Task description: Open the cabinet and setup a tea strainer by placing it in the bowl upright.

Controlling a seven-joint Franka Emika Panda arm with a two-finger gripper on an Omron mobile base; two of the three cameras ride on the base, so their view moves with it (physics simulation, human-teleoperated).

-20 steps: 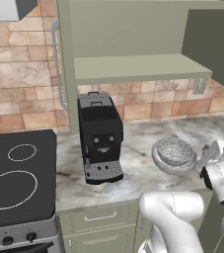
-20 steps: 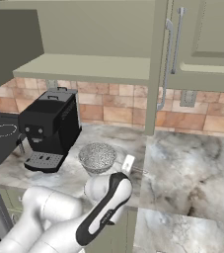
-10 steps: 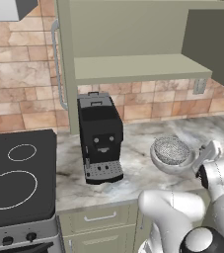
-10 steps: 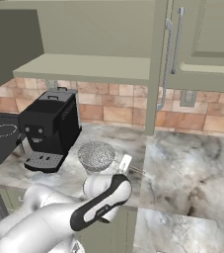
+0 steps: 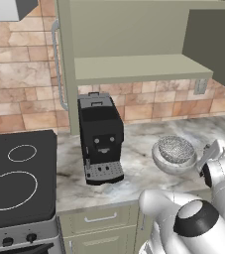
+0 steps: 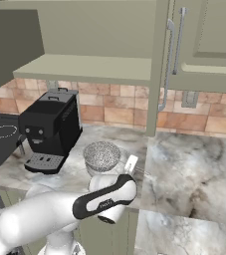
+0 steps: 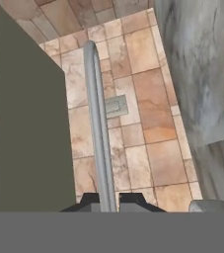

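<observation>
The pincer (image 7: 109,200) is closed down with its two dark tips nearly together at 6 o'clock of the hand view, and the strainer's silver handle clamped between them. The long silver handle (image 7: 97,123) runs up from between the tips toward 12 o'clock. At 9 o'clock of that handle stands the sage-green face of the cabinet (image 7: 29,128), and at 3 o'clock lies tiled brick wall with a small grey outlet plate (image 7: 115,106), then the marbled surface (image 7: 202,59) beyond.

In the left base view the white hand sits low at 4 o'clock, just beside the bowl (image 5: 164,161), which rests on the surface at the front edge. The tea strainer (image 5: 175,149) sits inside the bowl, its speckled mesh dome downward and its rim up. In the right base view the strainer fills the bowl's mouth, and the white arm (image 6: 59,214) sweeps across at 7 o'clock below it.

At 9 o'clock of the bowl stands a black coffee machine (image 5: 100,139), apart from it, and further at 9 o'clock a black cooktop (image 5: 15,178). Above them the cabinet is open, its plain shelf (image 5: 139,68) bare, one door (image 6: 159,64) swung edge-on toward the right base camera.
</observation>
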